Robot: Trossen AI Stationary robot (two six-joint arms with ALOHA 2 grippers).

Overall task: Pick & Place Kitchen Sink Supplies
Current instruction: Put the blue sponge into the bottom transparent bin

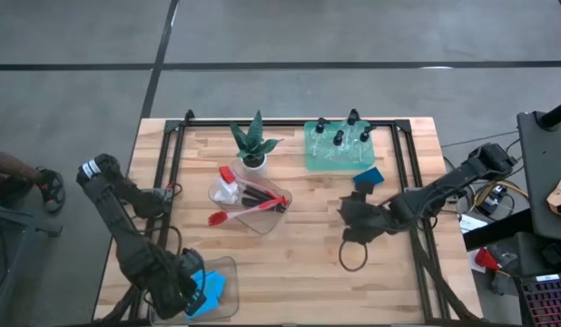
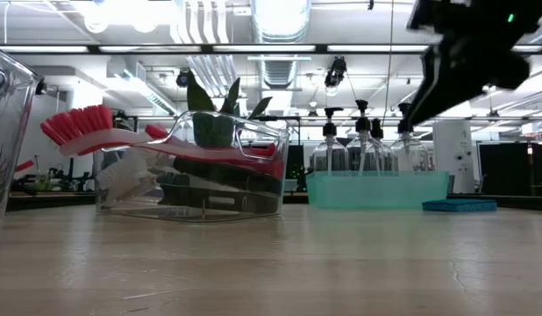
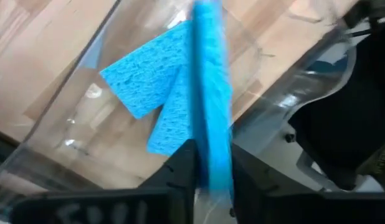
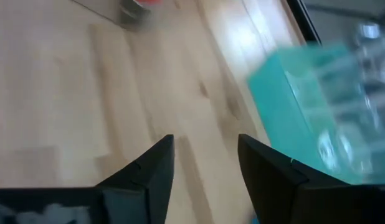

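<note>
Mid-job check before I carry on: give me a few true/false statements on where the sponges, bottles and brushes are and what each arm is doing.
1. The left gripper holds a blue sponge on edge over the clear bin. True.
2. That bin has no sponges in it. False: blue sponges already lie inside.
3. The four bottles stand in the green tray. True.
4. The right gripper carries a sponge. False: its jaws are open with nothing between them.
5. One blue sponge lies on the table beside the tray. True.
</note>
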